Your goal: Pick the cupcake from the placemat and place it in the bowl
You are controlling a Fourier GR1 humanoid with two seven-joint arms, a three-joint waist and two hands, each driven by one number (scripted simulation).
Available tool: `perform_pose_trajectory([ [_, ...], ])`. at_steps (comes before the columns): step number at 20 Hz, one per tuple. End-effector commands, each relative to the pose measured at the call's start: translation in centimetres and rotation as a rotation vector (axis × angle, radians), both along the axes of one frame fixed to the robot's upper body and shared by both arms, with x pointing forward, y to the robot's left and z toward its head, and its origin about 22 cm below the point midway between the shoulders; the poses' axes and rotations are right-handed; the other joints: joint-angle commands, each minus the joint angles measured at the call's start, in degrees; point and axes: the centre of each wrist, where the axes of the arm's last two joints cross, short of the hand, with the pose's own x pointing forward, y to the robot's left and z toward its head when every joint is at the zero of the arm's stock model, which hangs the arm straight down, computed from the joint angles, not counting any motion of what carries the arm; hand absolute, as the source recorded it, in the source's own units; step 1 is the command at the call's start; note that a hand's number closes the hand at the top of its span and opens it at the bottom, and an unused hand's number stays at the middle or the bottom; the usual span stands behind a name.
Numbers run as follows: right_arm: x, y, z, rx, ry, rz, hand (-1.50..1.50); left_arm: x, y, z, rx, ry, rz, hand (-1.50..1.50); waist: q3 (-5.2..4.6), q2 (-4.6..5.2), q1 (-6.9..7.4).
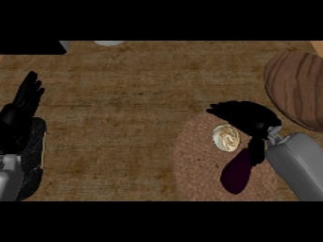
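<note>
Cupcake [225, 137] sits on mat [199, 165]; right hand [251, 118] curls beside it, seemingly not gripping; bowl [305, 90] beyond.

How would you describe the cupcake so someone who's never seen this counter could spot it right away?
Start at the round pinkish-brown placemat at the counter's lower right, below the big wooden bowl. The cupcake sits near the placemat's upper edge, right beside the right hand. It is the only small, pale thing there, with a cream swirled top, against the dark hand and the brown surfaces.
</note>
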Motion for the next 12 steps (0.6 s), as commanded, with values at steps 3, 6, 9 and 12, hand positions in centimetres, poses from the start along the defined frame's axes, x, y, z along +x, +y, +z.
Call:
perform_pose_trajectory([
  [3,-0.6,-1.9,-0.2,0.001,0.016,-0.018,-1.50,-1.8,1.5,-0.5,0.009,0.001,0.003,0.00,-0.01,-0.06,0.02],
  [6,-0.5,-0.2,-2.1,0.014,-0.007,-0.038,-1.50,-0.4,-0.8,-1.0,-0.005,0.004,0.005,0.00,0.00,0.00,-0.02],
  [9,1.2,2.8,-2.7,-0.004,-0.016,-0.032,-1.50,0.4,0.7,-0.1,0.012,-0.004,0.004,0.00,0.00,0.09,0.23],
  [12,0.3,2.4,-2.8,-0.011,-0.009,-0.035,-1.50,-1.8,0.3,1.1,0.002,0.003,0.004,0.00,0.00,-0.04,0.23],
])
